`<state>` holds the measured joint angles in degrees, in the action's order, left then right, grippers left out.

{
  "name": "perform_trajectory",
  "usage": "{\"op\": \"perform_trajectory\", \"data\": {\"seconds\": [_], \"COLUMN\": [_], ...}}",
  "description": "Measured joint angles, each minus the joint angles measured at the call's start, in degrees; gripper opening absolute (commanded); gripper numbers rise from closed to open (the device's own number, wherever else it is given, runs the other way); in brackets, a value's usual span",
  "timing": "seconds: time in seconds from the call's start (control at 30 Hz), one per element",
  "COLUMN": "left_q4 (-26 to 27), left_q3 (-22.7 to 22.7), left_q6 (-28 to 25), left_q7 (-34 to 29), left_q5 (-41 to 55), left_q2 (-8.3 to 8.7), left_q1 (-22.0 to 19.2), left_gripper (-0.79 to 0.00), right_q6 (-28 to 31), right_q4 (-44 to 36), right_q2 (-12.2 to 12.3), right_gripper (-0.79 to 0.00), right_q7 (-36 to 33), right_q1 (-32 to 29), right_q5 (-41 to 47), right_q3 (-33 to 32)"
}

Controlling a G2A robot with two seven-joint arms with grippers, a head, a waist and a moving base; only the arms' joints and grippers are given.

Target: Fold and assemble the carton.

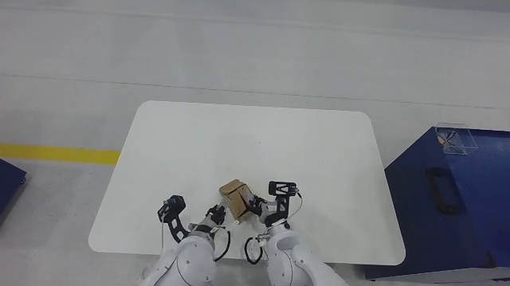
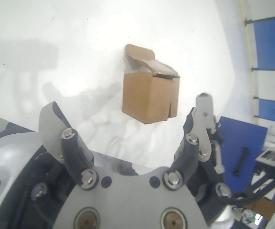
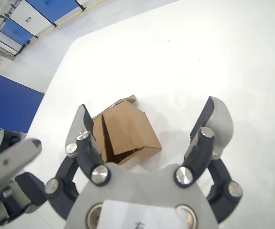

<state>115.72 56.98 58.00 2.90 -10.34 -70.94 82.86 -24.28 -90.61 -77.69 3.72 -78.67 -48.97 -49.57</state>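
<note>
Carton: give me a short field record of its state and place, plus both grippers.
carton: brown, on the white table, near the robot-side edge
flaps: partly folded at one end, not shut; a gap shows at the other end
left gripper: open, carton ahead of its fingers, not gripped
right gripper: open, one finger close beside the carton; contact unclear

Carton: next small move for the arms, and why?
Probably shut the right gripper on the carton to steady it. Both grippers are open and hold nothing, the carton lies loose on the table, seemingly between the right gripper's fingers, and its end flaps gape untucked. With it held, the left gripper could press a flap in.
</note>
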Motion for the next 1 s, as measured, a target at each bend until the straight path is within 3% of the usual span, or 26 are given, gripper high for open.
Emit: {"op": "perform_trajectory", "data": {"seconds": [0.13, 0.3, 0.63, 1.0], "left_q4": [1.9, 1.8, 0.1, -1.0], "left_q3": [5.9, 8.4, 5.7, 4.9], "left_q6": [0.0, 0.0, 0.0, 0.0], "left_q7": [8.1, 13.2, 15.4, 14.4], "left_q5": [12.3, 22.4, 21.4, 19.9], "left_q2": [-2.60, -4.60, -5.53, -5.92], "left_q1": [1.8, 1.5, 1.3, 1.1], "left_gripper": [0.000, 0.000, 0.000, 0.000], "right_q6": [5.1, 3.1, -3.3, -8.5], "right_q4": [-2.3, -0.2, 7.9, 9.3], "right_q2": [1.5, 1.2, -1.8, -2.3], "right_gripper": [0.000, 0.000, 0.000, 0.000], "right_q7": [-3.4, -4.0, -1.8, -0.8], "right_q1": [-4.7, -5.3, -0.5, -0.1], "right_q5": [-5.5, -12.9, -15.2, -15.2], "right_q3": [-1.3, 1.4, 5.9, 1.0]}}
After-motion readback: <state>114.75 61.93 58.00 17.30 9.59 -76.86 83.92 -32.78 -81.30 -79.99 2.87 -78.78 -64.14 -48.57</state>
